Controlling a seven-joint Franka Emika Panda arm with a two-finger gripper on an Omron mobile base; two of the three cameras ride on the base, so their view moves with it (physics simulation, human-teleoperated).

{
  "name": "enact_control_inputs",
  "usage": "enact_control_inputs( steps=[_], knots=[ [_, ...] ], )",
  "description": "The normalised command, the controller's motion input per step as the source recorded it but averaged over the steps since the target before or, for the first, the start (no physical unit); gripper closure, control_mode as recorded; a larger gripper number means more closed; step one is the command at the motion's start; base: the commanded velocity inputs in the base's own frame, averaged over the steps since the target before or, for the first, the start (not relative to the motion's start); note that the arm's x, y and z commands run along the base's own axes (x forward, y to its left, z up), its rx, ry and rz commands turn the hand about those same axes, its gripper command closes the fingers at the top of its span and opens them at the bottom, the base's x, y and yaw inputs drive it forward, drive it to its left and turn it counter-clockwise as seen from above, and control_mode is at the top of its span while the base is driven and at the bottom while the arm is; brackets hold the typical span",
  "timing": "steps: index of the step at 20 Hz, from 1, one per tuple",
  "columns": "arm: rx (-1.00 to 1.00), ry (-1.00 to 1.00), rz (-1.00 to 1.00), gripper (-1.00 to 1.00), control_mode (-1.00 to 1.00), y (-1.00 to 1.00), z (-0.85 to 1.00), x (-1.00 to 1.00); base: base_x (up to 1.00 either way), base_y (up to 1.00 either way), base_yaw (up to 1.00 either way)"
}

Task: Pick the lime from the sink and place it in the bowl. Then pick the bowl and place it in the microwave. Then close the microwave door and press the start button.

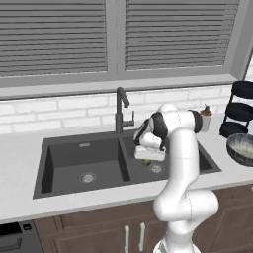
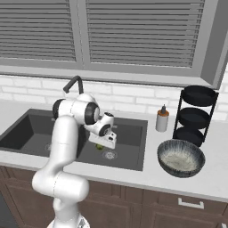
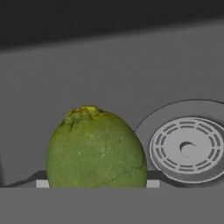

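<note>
The lime, yellow-green and round, lies on the floor of the right basin of the dark grey sink, beside the steel drain. My gripper reaches down into that basin and is closed on the lime, one fingertip against each side of the lime with no gap left. From the base the lime peeks out under the gripper. The blue-grey bowl sits on the counter right of the sink. The microwave and its door are out of view.
A dark angular faucet rises behind the divider between the basins. A soap bottle and a black three-tier rack stand behind the bowl. Window blinds fill the wall above.
</note>
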Motion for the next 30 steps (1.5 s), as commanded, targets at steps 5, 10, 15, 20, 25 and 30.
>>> enact_control_inputs(
  steps=[5,10,15,20,25,30],
  knots=[
    [0.0,-0.17,0.0,1.0,-1.0,-0.7,0.64,-0.8,0.0,0.0,0.0],
    [0.0,-0.2,0.0,1.0,-1.0,-0.63,0.67,-0.96,0.0,0.0,0.0],
    [0.0,-0.22,0.0,1.0,-1.0,-0.13,0.95,-0.86,0.0,0.0,0.0],
    [0.0,-0.12,0.0,1.0,-1.0,-0.08,1.0,-0.69,0.0,0.0,0.0],
    [0.0,-0.01,-0.01,1.0,-1.0,-0.17,1.0,-0.51,0.0,0.0,0.0],
    [0.0,0.0,0.0,1.0,-1.0,-0.12,1.0,-0.32,0.0,0.0,0.0]
  ],
)
